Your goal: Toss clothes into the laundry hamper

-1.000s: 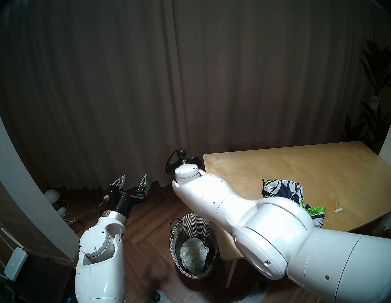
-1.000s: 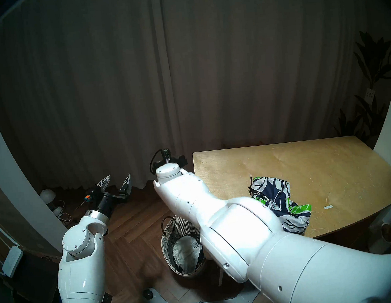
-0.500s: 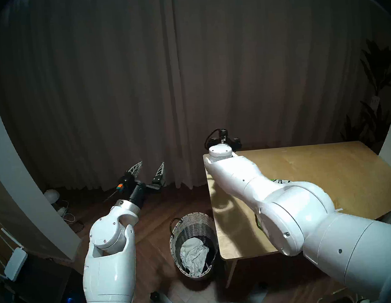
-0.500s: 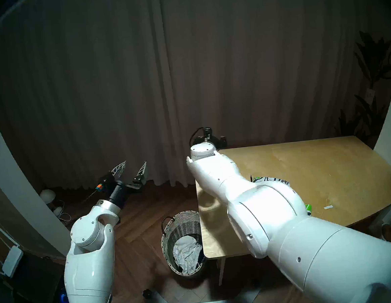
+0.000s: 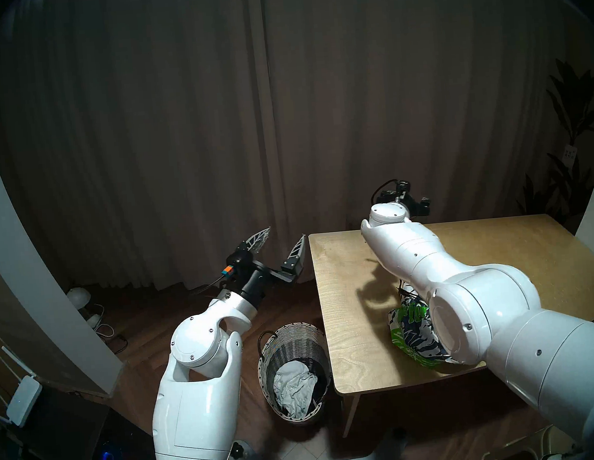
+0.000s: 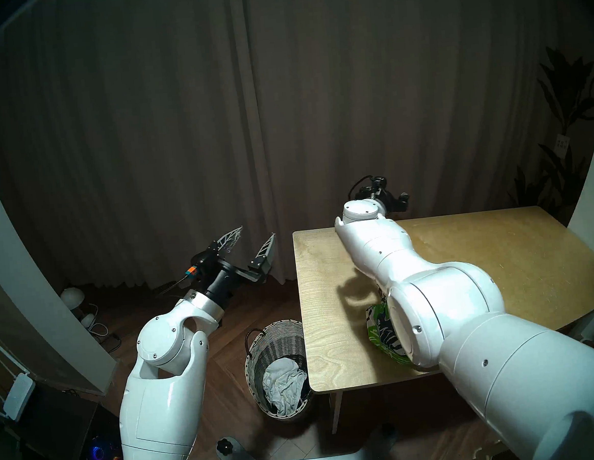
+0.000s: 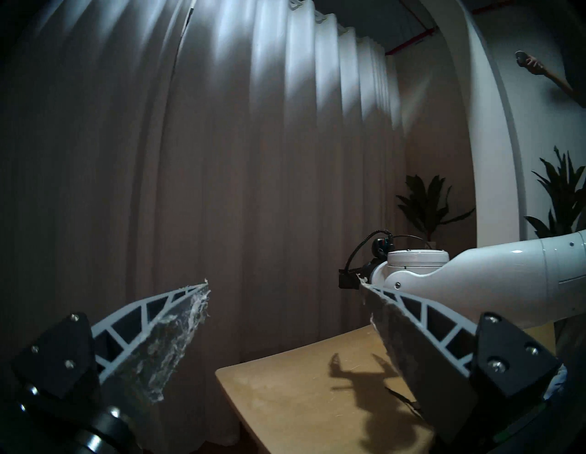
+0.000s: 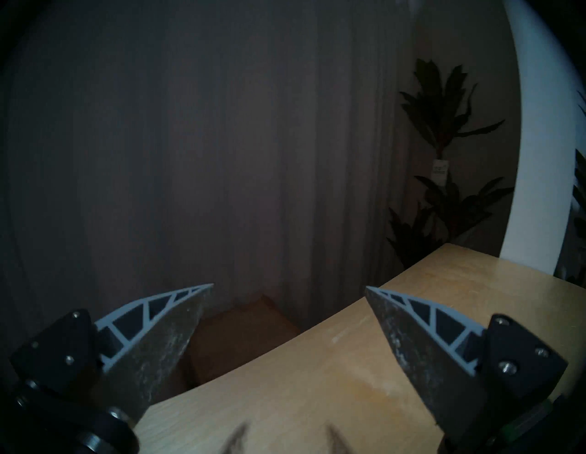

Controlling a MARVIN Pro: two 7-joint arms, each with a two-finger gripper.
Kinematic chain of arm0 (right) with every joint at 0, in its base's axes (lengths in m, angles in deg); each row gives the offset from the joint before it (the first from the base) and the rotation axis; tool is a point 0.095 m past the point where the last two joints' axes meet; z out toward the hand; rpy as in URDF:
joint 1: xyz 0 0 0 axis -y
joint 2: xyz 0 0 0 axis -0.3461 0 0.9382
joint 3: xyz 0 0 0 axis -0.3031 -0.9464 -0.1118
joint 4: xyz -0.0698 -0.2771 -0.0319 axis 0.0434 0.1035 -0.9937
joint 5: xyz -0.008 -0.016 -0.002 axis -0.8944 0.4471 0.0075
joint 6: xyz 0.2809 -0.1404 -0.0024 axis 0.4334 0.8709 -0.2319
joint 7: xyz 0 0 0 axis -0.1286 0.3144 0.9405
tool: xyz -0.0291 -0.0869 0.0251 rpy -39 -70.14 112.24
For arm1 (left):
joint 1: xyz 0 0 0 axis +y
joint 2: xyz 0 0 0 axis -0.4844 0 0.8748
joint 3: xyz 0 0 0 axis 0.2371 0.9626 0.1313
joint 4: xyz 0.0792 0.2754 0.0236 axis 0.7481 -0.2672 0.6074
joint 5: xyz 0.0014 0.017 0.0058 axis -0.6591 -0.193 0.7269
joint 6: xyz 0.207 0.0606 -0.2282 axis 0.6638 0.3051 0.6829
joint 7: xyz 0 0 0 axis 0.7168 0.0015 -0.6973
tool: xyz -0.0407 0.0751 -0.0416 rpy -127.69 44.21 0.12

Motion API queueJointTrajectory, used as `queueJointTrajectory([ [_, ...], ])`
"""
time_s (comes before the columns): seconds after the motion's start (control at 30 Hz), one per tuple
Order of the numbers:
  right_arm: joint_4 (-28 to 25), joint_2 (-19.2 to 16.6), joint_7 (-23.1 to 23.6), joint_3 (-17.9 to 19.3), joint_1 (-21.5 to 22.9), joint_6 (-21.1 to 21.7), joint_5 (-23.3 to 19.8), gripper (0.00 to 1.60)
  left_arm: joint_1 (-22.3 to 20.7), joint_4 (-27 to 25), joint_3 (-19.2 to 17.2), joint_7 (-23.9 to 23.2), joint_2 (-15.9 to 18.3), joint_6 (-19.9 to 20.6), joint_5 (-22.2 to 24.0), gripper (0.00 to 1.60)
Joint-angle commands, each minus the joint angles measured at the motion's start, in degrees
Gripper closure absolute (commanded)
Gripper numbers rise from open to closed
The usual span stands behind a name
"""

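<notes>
Left claw (image 5: 282, 246) spread wide, empty, held in the air beside the table's (image 5: 355, 354) far left corner. Right claw (image 8: 288, 295) also spread, empty, above the table's far edge; curtain (image 5: 279, 119) ahead of it. Leaf-print garment (image 5: 411, 332) lies bunched on the table behind my right claw, partly hidden under that arm's elbow. Laundry hamper (image 5: 292, 345) stands on the floor below and behind my left claw, against the table's side; white garment (image 5: 294, 387) and a bit of black garment (image 5: 319, 391) inside.
</notes>
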Motion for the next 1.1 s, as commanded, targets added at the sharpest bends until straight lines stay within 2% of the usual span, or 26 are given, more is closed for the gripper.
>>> queueJointTrajectory([
  [0.0,-2.4,-6.7,-1.8,2.9,3.0,-2.8,2.9,0.0,-1.2,-1.7,3.7,-2.0,0.2,1.1,-1.2,0.0],
  [0.17,-3.3,-9.9,-1.0,4.6,1.8,-3.9,4.7,0.0,-1.0,-0.6,6.8,-3.1,1.4,3.2,-4.2,0.0],
  [0.43,-6.9,-15.4,4.8,3.3,-2.4,-5.4,5.7,0.0,-2.3,1.7,12.2,-4.9,2.6,7.3,-9.3,0.0],
  [0.57,-9.0,-16.7,8.0,3.3,-3.9,-6.1,5.4,0.0,-3.0,3.9,13.0,-8.1,1.5,10.7,-4.4,0.0],
  [0.67,-11.7,-17.3,11.6,3.3,-5.9,-6.4,4.7,0.0,-5.1,6.5,13.2,-9.1,1.0,12.3,-5.5,0.0],
  [0.77,-14.1,-17.3,14.6,3.5,-7.9,-6.4,3.8,0.0,-7.6,11.5,13.9,-8.8,0.6,13.1,-6.9,0.0],
  [0.97,-18.2,-17.1,18.8,3.5,-11.9,-5.2,2.0,0.0,-10.6,19.2,15.9,-6.6,-0.5,14.9,-6.8,0.0],
  [1.07,-19.6,-17.1,20.2,3.4,-13.5,-4.5,1.3,0.0,-12.5,23.3,17.5,-5.9,-1.0,14.3,-5.9,0.0],
])
